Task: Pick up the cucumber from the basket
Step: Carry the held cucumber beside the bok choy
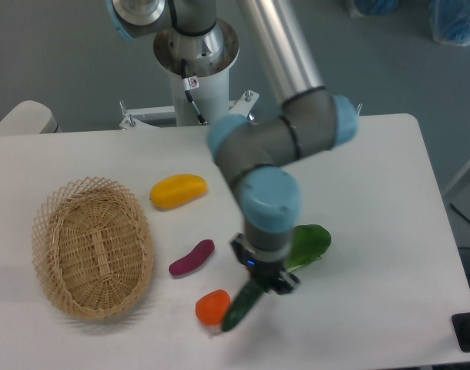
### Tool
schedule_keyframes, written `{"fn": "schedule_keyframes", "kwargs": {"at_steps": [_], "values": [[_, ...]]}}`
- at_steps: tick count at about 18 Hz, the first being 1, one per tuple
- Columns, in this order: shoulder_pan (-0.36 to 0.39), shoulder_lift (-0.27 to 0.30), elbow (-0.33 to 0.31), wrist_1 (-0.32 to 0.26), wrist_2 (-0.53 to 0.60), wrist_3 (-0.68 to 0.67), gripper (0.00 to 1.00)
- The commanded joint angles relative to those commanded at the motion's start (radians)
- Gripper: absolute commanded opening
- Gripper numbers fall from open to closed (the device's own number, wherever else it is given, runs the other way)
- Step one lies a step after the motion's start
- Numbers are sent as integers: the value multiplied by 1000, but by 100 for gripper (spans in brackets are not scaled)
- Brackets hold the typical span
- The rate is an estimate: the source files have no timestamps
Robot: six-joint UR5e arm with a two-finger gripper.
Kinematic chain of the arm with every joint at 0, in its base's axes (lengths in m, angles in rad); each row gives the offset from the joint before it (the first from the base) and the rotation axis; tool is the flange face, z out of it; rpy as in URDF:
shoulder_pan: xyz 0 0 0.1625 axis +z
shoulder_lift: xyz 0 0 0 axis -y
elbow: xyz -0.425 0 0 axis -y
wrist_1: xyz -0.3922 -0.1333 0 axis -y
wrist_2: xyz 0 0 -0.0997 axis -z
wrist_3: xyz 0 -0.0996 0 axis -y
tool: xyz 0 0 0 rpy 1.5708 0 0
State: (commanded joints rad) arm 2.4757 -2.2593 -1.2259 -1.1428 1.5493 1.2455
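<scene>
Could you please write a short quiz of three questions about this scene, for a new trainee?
1. True or false: the cucumber lies inside the basket.
2. What does the gripper hold?
A. the yellow vegetable
B. the cucumber
C. the purple eggplant
3. Fill in: the low end of the cucumber is right beside the ______ vegetable.

Key
1. False. The basket holds nothing, and the cucumber hangs tilted from the gripper, far to the right of it.
2. B.
3. Orange. Whether they touch cannot be told. The bok choy is partly hidden behind the arm.
</scene>
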Motion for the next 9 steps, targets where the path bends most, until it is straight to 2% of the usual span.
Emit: {"fn": "schedule_keyframes", "kwargs": {"at_steps": [3, 9], "values": [[25, -51, 71, -24, 0, 64, 16], [45, -98, 160, -103, 0, 106, 16]]}}
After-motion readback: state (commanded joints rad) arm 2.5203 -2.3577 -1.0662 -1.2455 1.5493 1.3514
